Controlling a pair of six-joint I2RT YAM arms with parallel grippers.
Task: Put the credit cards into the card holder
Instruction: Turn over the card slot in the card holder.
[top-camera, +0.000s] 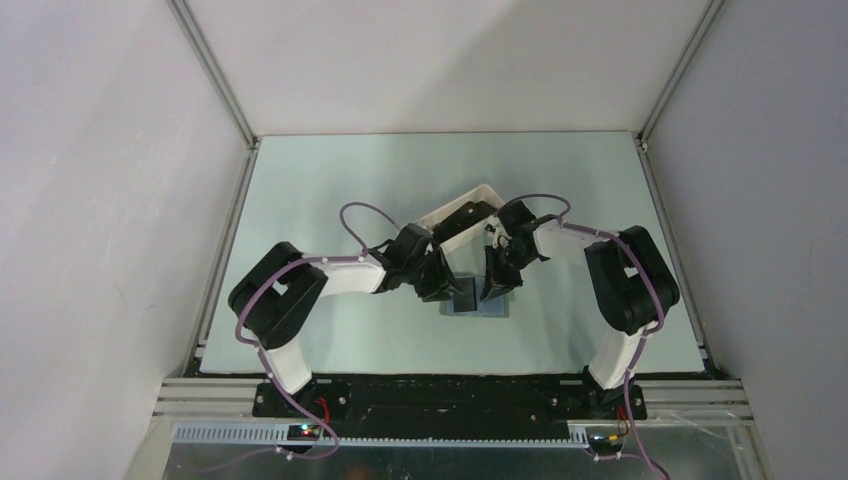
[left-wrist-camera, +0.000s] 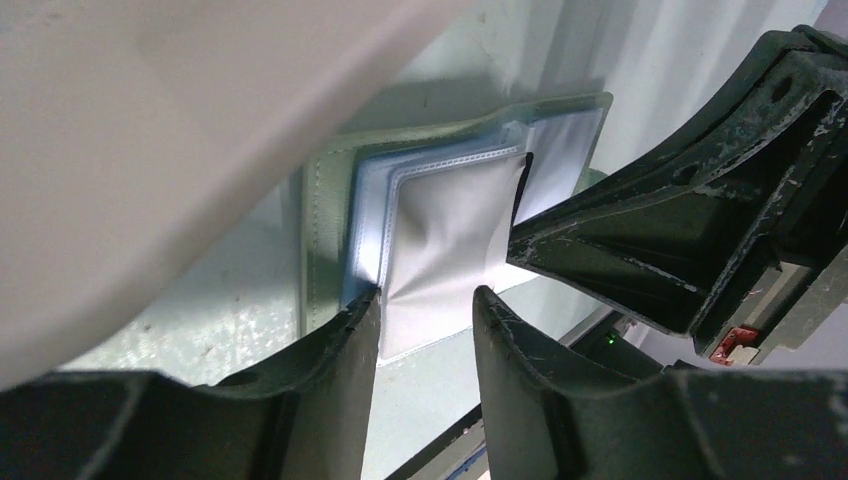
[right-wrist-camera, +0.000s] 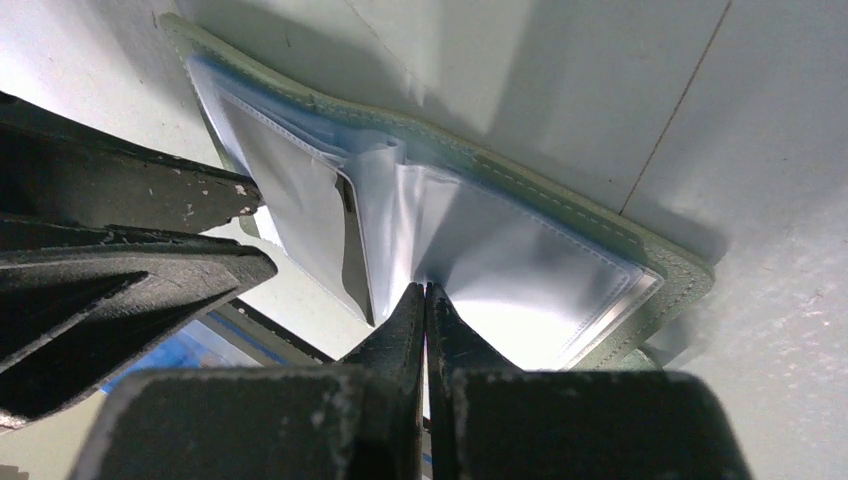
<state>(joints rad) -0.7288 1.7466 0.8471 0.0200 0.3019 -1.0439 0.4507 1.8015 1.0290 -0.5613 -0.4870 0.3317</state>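
Two arms: left arm (top-camera: 290, 300) and right arm (top-camera: 630, 275) both bent inward over the card holder (top-camera: 476, 303).
Card holder position: open and flat on the bench (top-camera: 330, 180), midway between its left and right edges, toward the near edge.
Left gripper (left-wrist-camera: 425, 305): fingers (left-wrist-camera: 352, 335) apart, one on either side of a clear sleeve (left-wrist-camera: 445, 240) of the holder; one tip touched the sleeve's edge.
Right gripper (right-wrist-camera: 426, 295): fingers together, tips against the clear sleeves near the fold; whether a sleeve was pinched could not be told.
Holder interior: grey-green cover, blue-grey lining, sleeves fanned upward; a thin dark edge stood between two sleeves.
Credit cards (top-camera: 468, 214): one dark card in the holder, partly in a clear sleeve; the other dark ones in the white tray (top-camera: 487, 190), just behind both grippers, nearer the bench centre.
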